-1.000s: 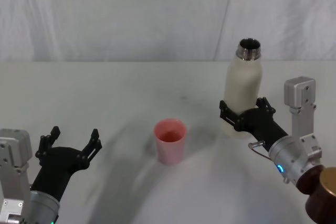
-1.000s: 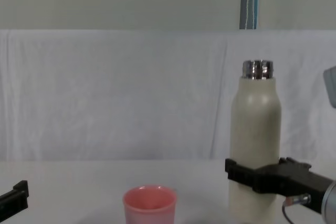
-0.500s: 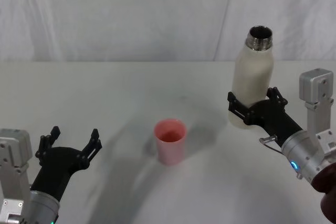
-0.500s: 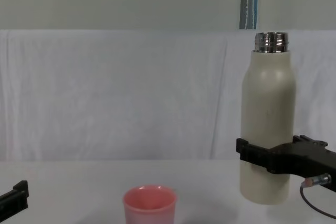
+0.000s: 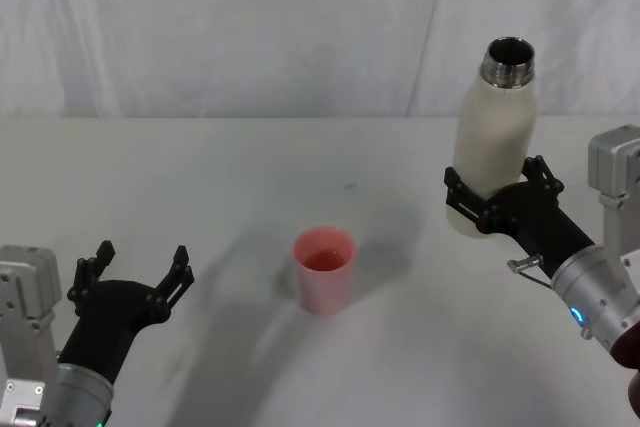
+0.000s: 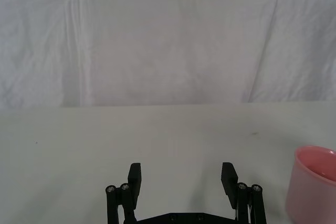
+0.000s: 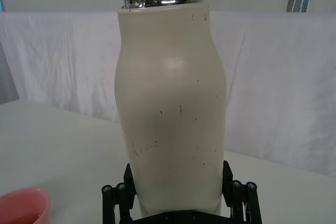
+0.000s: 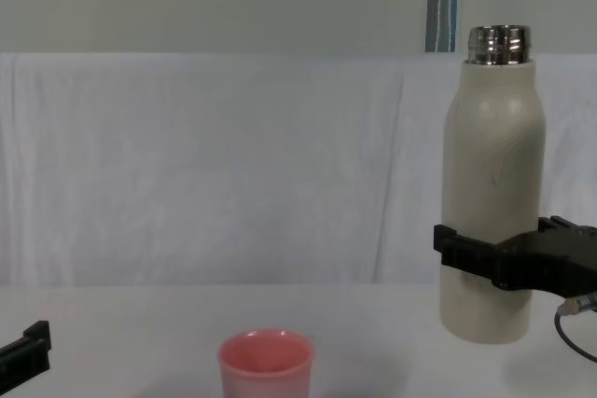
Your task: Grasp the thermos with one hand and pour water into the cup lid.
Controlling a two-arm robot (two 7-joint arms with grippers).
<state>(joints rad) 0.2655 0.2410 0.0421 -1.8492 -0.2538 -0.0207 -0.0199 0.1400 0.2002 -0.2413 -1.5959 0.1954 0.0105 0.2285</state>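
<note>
Cream thermos, pink cup

Matte cream thermos [image 5: 493, 152] with shiny steel neck; plain pink cup [image 5: 323, 269]; black grippers; white table [image 5: 250, 177] and backdrop.

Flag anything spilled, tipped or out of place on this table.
Nothing stands out. The thermos is upright, clamped in the right gripper clear of the table; the cup lid stands upright, no spill visible. The left gripper is parked open.

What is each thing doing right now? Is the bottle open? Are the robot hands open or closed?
thermos: upright, cap off, held off the table.
right gripper: shut on the thermos low on its body.
cup lid: upright on the table, open side up, free of both grippers.
left gripper: open, holding nothing, low at the table's near left.
</note>
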